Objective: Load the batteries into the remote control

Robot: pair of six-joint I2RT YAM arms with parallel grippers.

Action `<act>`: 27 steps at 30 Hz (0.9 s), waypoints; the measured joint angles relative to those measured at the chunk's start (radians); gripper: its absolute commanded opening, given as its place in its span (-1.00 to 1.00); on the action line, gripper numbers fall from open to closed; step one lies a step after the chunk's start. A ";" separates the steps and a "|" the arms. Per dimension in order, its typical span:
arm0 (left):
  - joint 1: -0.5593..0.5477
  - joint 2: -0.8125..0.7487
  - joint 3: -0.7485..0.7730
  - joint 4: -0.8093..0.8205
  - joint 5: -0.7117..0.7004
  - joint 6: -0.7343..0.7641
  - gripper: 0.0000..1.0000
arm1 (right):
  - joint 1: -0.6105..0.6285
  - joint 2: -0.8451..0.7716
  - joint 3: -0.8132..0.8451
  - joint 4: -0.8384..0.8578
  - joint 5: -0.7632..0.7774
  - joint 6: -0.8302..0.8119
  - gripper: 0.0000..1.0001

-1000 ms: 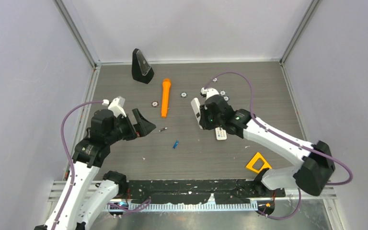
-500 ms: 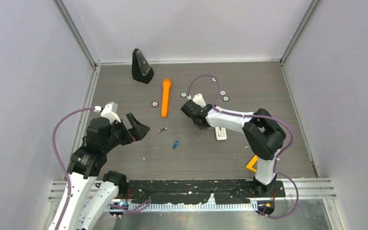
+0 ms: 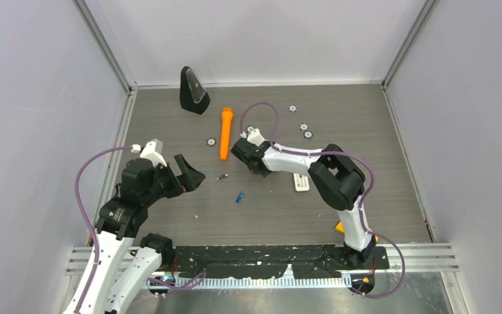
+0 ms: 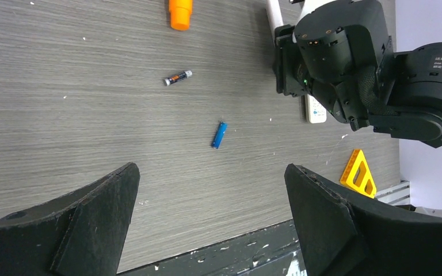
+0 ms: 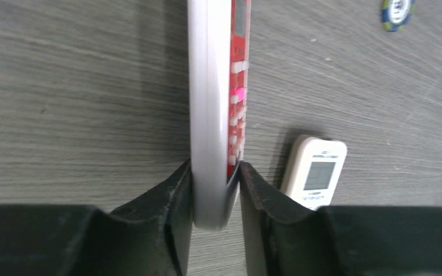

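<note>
My right gripper (image 5: 216,190) is shut on the remote control (image 5: 210,115), a long white one with a red face and white buttons, held on edge just above the table. In the top view that gripper (image 3: 248,158) is near the table's middle and hides the remote. Two batteries lie loose left of it: a blue one (image 3: 239,197) (image 4: 220,135) and a dark one with a silvery end (image 3: 222,176) (image 4: 177,77). My left gripper (image 3: 193,171) (image 4: 210,169) hangs wide open and holds nothing, left of both batteries.
A small white remote with a display (image 3: 301,182) (image 5: 316,172) lies right of the right gripper. An orange marker (image 3: 225,133), a black wedge (image 3: 193,90), several small round discs (image 3: 304,127) and a yellow triangle (image 4: 359,174) are also on the table.
The right arm has swung left toward the table's middle, carrying the remote down close to the table. The left arm has drawn back a little to the left, still open.
</note>
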 measured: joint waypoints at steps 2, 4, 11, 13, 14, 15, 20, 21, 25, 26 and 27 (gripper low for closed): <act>0.000 0.001 0.000 0.000 0.000 0.000 0.99 | 0.002 0.007 0.000 0.001 -0.028 0.002 0.08; 0.000 0.000 0.000 0.000 0.000 0.000 0.99 | 0.003 0.003 0.000 0.000 -0.039 -0.004 0.18; 0.000 -0.019 0.000 -0.001 -0.014 0.001 0.99 | 0.003 -0.069 -0.055 0.043 -0.207 0.010 0.30; 0.000 -0.027 0.000 -0.002 -0.018 0.001 0.99 | 0.003 -0.107 -0.096 0.054 -0.259 0.017 0.32; 0.000 -0.031 0.000 -0.002 -0.019 0.001 0.99 | 0.004 -0.136 -0.124 0.058 -0.288 0.024 0.32; 0.000 -0.034 0.000 -0.002 -0.021 0.001 0.99 | 0.004 -0.159 -0.143 0.058 -0.304 0.029 0.32; 0.000 -0.051 0.000 -0.002 -0.026 0.001 0.98 | -0.021 -0.341 -0.243 0.063 -0.383 0.056 0.43; 0.000 -0.053 0.000 -0.002 -0.025 0.002 0.98 | -0.037 -0.385 -0.263 0.065 -0.394 0.061 0.56; 0.000 -0.051 0.019 -0.019 -0.026 0.030 0.98 | -0.123 -0.534 -0.348 0.074 -0.401 0.071 0.89; 0.000 -0.050 0.030 -0.025 -0.027 0.038 0.98 | -0.147 -0.561 -0.369 0.075 -0.401 0.071 0.91; 0.000 -0.049 0.043 -0.029 -0.027 0.050 0.98 | -0.169 -0.578 -0.390 0.076 -0.400 0.071 0.95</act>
